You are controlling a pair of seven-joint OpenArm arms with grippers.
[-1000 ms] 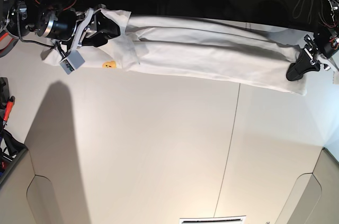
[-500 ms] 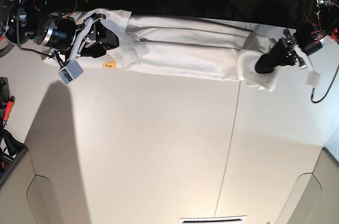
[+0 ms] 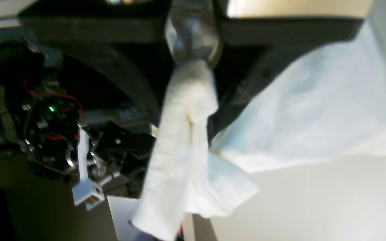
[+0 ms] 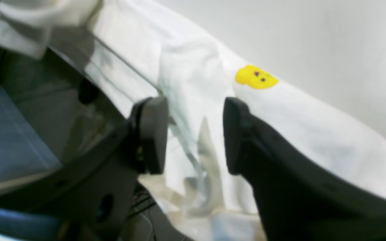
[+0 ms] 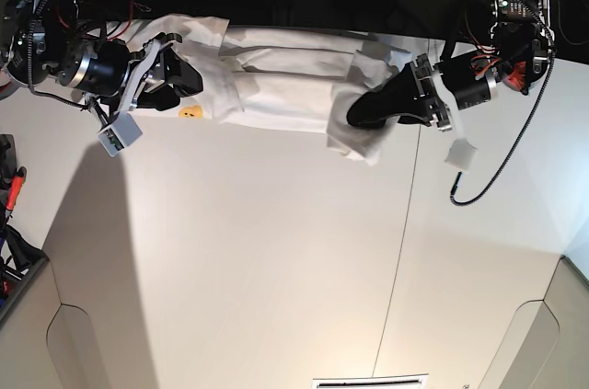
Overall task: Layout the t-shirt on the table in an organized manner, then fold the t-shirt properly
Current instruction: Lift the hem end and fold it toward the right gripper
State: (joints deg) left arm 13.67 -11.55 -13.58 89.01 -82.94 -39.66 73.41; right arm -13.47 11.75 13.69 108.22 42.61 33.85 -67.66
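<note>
The t-shirt point(image 5: 285, 85) lies in a long white band along the far edge of the worktop point(image 5: 276, 260), near the top of the base view. It is shorter now than a second ago: back then it reached almost to the right edge of the picture, and now its right end is folded in and stops near the middle. The left hand point(image 5: 361, 111) made that change. It was far out on the right, then came halfway, and now it sits just right of the middle at the top, clenched on that end of the cloth. In the left wrist view the left hand point(image 3: 193, 50) pinches a twisted rope of white cloth that hangs down the middle of the picture, with more of the shirt spread at the right. The right hand point(image 5: 175, 76) is in the upper left of the base view, at the other end of the shirt, nearly where it was before. In the right wrist view the right hand point(image 4: 194, 134) has its two dark fingers point(image 4: 151, 134) apart, with white cloth between and under them, grasping nothing. A little yellow face print point(image 4: 256, 77) shows on the shirt just past them
</note>
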